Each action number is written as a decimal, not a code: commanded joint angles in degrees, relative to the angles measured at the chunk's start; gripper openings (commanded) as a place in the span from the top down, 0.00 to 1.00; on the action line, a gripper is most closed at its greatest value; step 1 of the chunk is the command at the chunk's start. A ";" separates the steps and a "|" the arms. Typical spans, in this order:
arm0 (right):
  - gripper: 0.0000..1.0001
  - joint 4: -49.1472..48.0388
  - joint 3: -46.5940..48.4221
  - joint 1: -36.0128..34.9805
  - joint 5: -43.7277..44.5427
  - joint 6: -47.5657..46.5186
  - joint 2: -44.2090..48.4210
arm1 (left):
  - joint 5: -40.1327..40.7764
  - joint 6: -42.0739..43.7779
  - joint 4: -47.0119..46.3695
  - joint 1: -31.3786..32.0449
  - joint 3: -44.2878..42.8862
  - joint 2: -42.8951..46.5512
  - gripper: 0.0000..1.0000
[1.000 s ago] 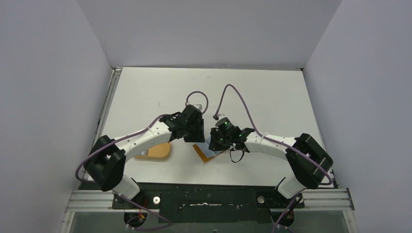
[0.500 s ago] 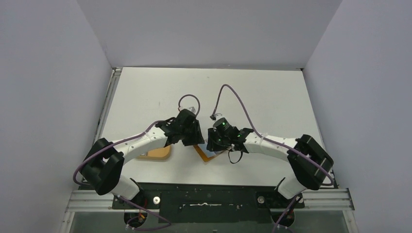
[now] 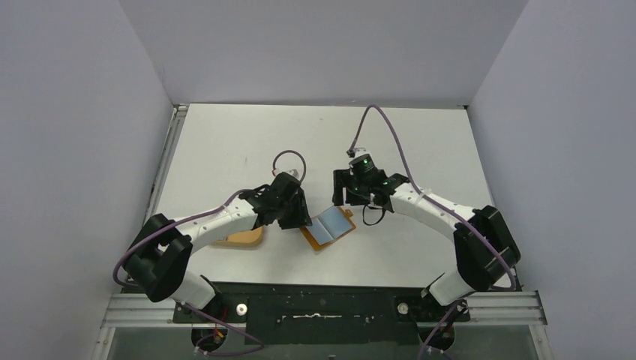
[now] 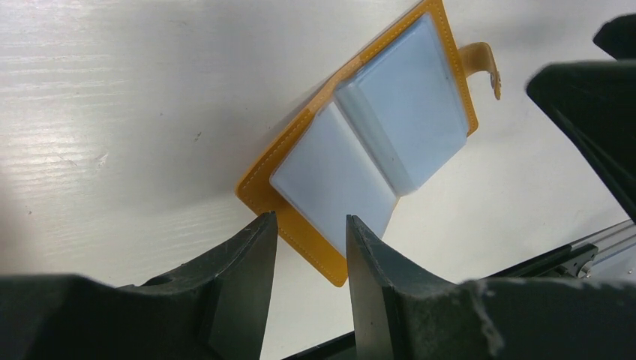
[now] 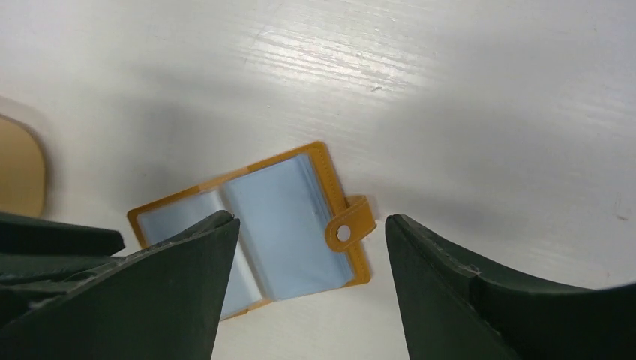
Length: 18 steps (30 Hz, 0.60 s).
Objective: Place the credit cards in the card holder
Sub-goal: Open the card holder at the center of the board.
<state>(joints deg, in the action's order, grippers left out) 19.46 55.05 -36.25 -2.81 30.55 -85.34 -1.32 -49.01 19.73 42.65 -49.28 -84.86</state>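
At the left of the worktop [image 3: 225, 150], close to its near edge, an orange tray [image 3: 241, 237] is being partly covered by the left arm [image 3: 214, 219], so that whatever is lying in it is being hidden. The left hand [image 4: 310, 225] is being held low at the left near edge of the holder [image 3: 328, 227], with its fingers [image 4: 244, 277] being kept only a narrow way apart. In the left wrist view the holder's near corner and one pale leaf are being seen in the gap between them. Whether that edge is being pinched or merely straddled cannot be told.

The holder is being shown lying open on the worktop between the two hands, orange cover down and pale blue-white leaves up, at a slant to the worktop's edges. Its right half is being shown thicker, with several leaves stacked, and its tab [image 5: 351, 225] is being seen sticking out from the right edge. Whether cards are being carried inside those leaves cannot be told.

To the right and a little farther off, the right hand [image 5: 309, 221] is being held above the worktop with its fingers [image 5: 480, 300] spread wide and nothing between them. It is released and is not touching the holder. The right arm [image 3: 450, 217] is being bent back toward its base at the near right.
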 commanded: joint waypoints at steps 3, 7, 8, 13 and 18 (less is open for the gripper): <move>0.26 1.92 4.27 -0.14 0.16 -4.38 -7.09 | 0.80 0.66 -1.47 -0.20 0.16 1.30 0.64; 0.31 1.56 4.12 -0.14 0.78 -4.01 -8.99 | 0.88 0.87 -1.32 -0.29 0.58 2.41 0.64; 0.34 1.57 4.08 -0.14 1.04 -3.86 -9.31 | 0.88 1.00 -1.25 -0.29 0.51 2.54 0.64; 0.55 2.08 2.99 -0.08 3.41 -2.94 -9.73 | 0.65 1.68 -0.55 -0.29 -0.21 3.02 0.64; 0.72 2.38 -1.00 0.85 7.25 -1.98 -7.83 | -0.27 2.49 -0.16 -0.29 -1.30 2.53 0.64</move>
<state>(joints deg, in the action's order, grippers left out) 21.85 56.69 -36.05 -0.19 27.68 -95.68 -1.32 -48.21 19.92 42.65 -48.62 -83.90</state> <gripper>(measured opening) 0.327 0.363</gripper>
